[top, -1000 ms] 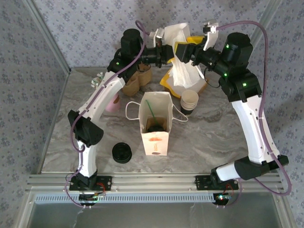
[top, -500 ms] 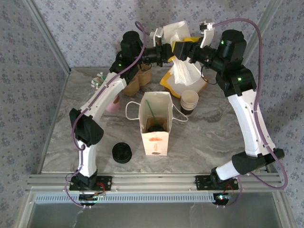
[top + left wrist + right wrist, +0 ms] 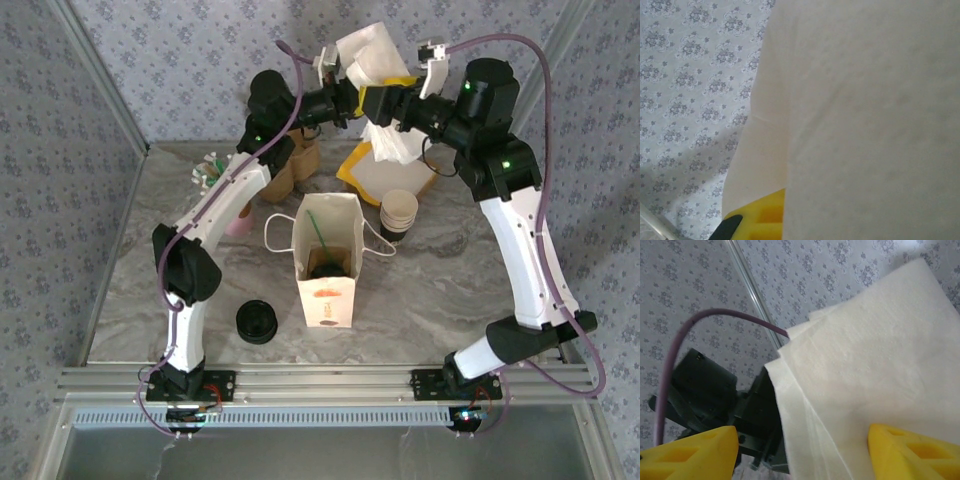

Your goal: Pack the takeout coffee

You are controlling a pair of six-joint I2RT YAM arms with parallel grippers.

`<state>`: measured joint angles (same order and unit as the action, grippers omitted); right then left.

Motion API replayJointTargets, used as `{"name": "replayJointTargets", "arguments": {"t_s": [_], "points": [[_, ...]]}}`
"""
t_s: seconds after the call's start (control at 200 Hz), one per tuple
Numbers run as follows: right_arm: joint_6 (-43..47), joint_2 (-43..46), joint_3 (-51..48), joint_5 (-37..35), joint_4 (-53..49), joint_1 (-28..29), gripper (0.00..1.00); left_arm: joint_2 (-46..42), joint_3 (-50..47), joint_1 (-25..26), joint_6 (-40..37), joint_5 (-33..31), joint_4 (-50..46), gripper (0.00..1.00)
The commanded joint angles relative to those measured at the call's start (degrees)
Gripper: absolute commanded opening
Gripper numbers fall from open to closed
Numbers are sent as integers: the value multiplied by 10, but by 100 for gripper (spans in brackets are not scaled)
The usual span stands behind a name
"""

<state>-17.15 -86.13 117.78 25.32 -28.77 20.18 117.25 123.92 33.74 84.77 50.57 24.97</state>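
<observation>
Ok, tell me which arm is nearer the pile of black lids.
Left. The left arm has its elbow just left of the black lids, not touching; the right arm stands far right, beyond the white paper bag.

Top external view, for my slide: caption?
Left claw pinches white napkins aloft; right claw straddles them, open.

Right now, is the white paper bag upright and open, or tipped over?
Upright and open: the white paper bag stands on the table, mouth facing up, a green straw visible inside.
</observation>
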Motion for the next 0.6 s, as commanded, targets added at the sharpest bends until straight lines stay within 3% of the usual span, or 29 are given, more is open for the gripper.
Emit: {"name": "replayJointTargets", "arguments": {"t_s": [0.0,0.36,0.455,0.595], "points": [[7,-7,48,4,-17,5,70,11,26,-4,24,-4,62,0],[28,-8,134,-24,-89,-2,72,32,40,-16,77,0,115,0],[9,5,135,-55,-96,-37,72,26,38,-19,77,5,116,0],[-78,19,112,-58,-97,-140,71,17,37,-23,78,19,114,0]]}}
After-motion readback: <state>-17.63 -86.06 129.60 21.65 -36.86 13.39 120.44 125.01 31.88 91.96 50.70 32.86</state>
